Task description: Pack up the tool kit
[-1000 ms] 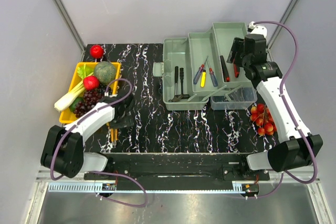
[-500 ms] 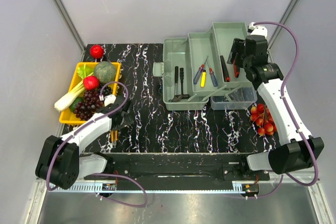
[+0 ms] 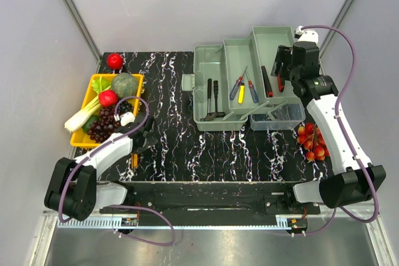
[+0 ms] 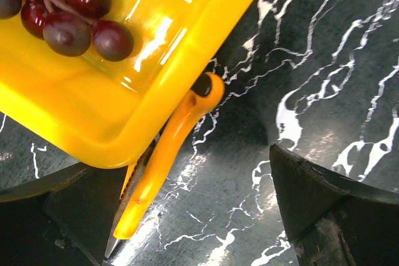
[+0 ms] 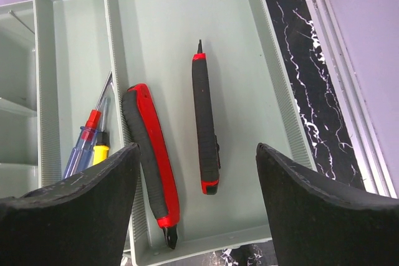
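Left end effector (image 4: 187,216) released, jaws wide over orange-handled tool (image 4: 165,160) lying against yellow tray (image 4: 93,123) on counter (image 4: 324,60). Right end effector (image 5: 196,213) released above toolbox tray (image 5: 249,60) holding two red-black tools (image 5: 204,123).

Toolbox (image 3: 201,91) stands far right on table (image 3: 181,147); knife (image 5: 204,123) and second tool (image 5: 149,154) lie side by side in its rightmost tray (image 5: 249,60). Produce tray (image 3: 138,79) left, hand tool (image 4: 168,147) against its near edge.

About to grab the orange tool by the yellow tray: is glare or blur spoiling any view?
Left wrist: white glare inside the yellow tray and sheen on the black table, yet the orange tool reads clearly; the fingers are dark and soft-edged. Right wrist: even light, the red-and-black tools crisp. Top external: evenly lit, no glare.
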Controlling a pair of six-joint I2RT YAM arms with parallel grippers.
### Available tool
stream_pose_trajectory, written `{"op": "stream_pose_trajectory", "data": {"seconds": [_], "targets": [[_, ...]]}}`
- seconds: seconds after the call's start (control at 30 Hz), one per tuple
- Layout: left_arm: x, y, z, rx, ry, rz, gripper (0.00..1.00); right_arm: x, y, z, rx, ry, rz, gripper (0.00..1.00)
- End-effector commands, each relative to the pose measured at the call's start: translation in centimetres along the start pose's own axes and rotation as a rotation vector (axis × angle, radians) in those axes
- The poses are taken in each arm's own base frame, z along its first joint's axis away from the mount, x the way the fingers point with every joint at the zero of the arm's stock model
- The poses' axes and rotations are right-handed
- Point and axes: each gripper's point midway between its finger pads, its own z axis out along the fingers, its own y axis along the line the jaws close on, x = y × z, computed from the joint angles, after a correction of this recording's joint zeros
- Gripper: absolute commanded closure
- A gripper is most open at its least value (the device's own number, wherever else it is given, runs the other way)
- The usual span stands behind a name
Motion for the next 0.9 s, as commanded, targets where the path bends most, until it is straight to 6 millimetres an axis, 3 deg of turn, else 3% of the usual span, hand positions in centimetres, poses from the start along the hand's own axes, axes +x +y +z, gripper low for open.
{"op": "stream_pose_trajectory", "data": {"seconds": [0.0, 0.23, 0.4, 0.67, 0.87], "targets": [[-0.6, 0.8, 0.0, -0.072, -0.004, -0.037, 0.02, -3.6, -1.1, -2.4, 0.027, -0.101, 0.004, 0.20], [1.2, -0.8, 0.9, -0.050, 0.110, 0.005, 0.07, -3.7, -1.5, -2.9, 0.040, -0.110, -0.002, 0.19], [1.5, -1.1, 0.6, -0.038, 0.127, 0.025, 0.26, -3.5, -1.7, -2.8, 0.051, -0.108, -0.001, 0.19], [0.7, -2.8, -0.8, 0.033, 0.105, 0.087, 0.40, -3.2, -0.8, -2.7, 0.006, -0.095, 0.033, 0.19], [0.6, -3.3, -0.8, 0.032, 0.089, 0.136, 0.65, -2.6, 0.9, -2.7, -0.077, -0.069, 0.082, 0.20]]}}
